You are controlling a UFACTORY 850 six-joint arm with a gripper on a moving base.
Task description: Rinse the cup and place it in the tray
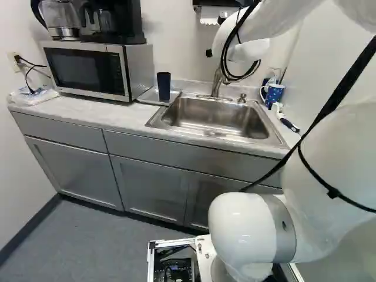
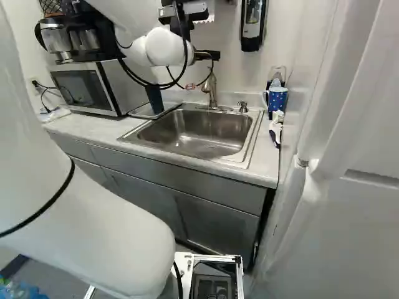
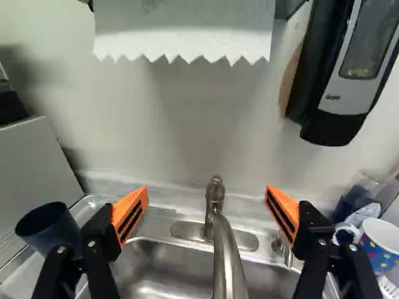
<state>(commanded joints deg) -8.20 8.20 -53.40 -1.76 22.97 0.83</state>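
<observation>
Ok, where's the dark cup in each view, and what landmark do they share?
Left base view: cup on the tray, left of middle, between microwave and sink.
Right base view: cup left of middle, just below the arm.
Wrist view: cup outside the open jaws, on the microwave's side.
Shared landmark: the faucet, in all three.

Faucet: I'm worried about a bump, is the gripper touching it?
Apart: in the wrist view, the sink shows between the faucet and each finger of the open gripper.

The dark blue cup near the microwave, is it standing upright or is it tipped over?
Upright: in the left base view, the dark blue cup stands on the tray, its sides nearly vertical.
</observation>
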